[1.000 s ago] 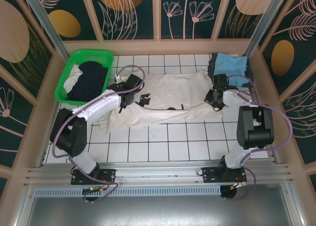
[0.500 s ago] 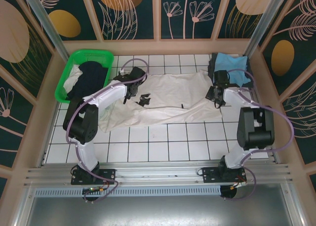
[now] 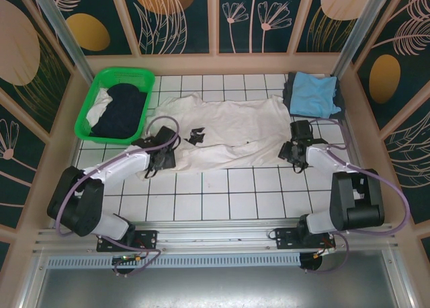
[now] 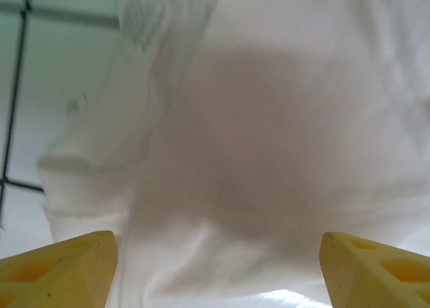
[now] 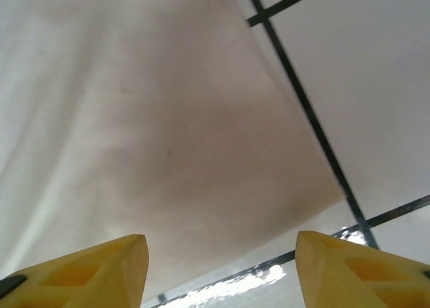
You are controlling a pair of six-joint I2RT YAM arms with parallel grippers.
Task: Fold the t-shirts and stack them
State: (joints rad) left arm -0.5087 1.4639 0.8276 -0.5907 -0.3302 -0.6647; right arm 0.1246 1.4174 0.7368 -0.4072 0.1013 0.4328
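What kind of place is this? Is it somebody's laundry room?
Probably not a home, more like a robot practice booth. The left arm and right arm are bolted to a metal rail, leaf-painted panels box in the tiled table, and a white t-shirt lies beside a green basket.

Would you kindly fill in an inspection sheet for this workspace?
Surface: white tiled table.
Job's things: white t-shirt spread out mid-table; light blue t-shirt atop a dark grey t-shirt, far right corner.
Clutter: green basket, far left, holding dark navy cloth and white cloth.
Grippers: left gripper and right gripper open above the white t-shirt, fingers empty.
Cables: purple cables looped along both arms.
Surroundings: plant-patterned wall panels.
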